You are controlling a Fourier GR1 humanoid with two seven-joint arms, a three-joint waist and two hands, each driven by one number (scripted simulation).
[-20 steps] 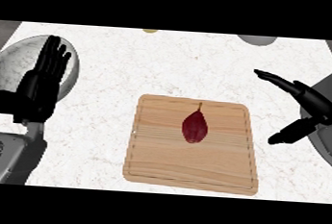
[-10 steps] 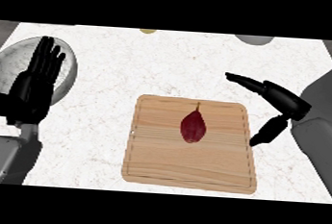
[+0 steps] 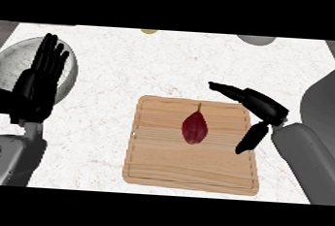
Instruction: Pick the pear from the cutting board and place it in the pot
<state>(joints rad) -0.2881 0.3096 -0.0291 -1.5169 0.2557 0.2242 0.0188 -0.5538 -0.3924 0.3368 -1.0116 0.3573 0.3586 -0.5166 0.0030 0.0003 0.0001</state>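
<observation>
Dark red pear (image 3: 195,128) lies flat on cutting board (image 3: 160,158).

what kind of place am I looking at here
Most likely a kitchen counter: a pale speckled countertop carries a wooden cutting board with a dark red pear on it, and a shiny bowl sits at the left, partly behind the resting left hand.

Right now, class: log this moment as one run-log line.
phase: reach | right hand: open, at cutting board right edge | pear: on board, untouched | left hand: open, resting at left | pot: far right
</observation>
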